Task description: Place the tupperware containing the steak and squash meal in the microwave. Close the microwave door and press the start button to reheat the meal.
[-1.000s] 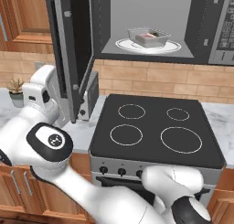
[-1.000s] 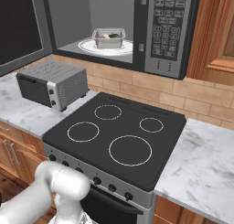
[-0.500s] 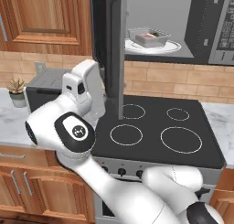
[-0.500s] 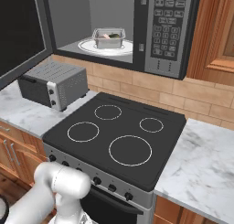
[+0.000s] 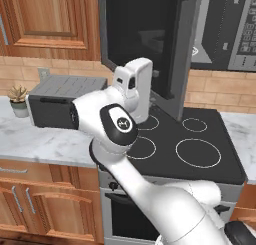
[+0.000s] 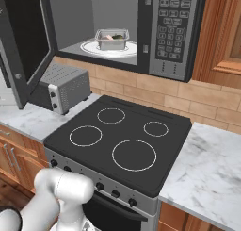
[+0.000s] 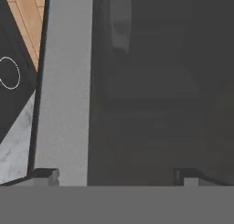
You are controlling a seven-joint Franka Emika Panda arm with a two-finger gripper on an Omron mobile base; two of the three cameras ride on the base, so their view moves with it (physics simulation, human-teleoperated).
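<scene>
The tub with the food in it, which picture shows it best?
The right base view: the tupperware sits in plain sight on the white turntable inside the microwave. In the left base view the microwave door covers it; the hand view faces the door up close.

Wooden cabinets [image 5: 47,19], marble counter [image 6: 209,166], black cooktop [image 6: 122,136]

Microwave [image 6: 174,34] grey steel, door [image 5: 145,44] dark glass. Tub [image 6: 112,39] clear, pinkish-red inside, on white turntable [image 6: 92,48]. Stove [image 6: 120,140] black, white rings. Counter [image 6: 207,173] white-grey marble. Cabinets [image 5: 47,16] reddish wood.
</scene>
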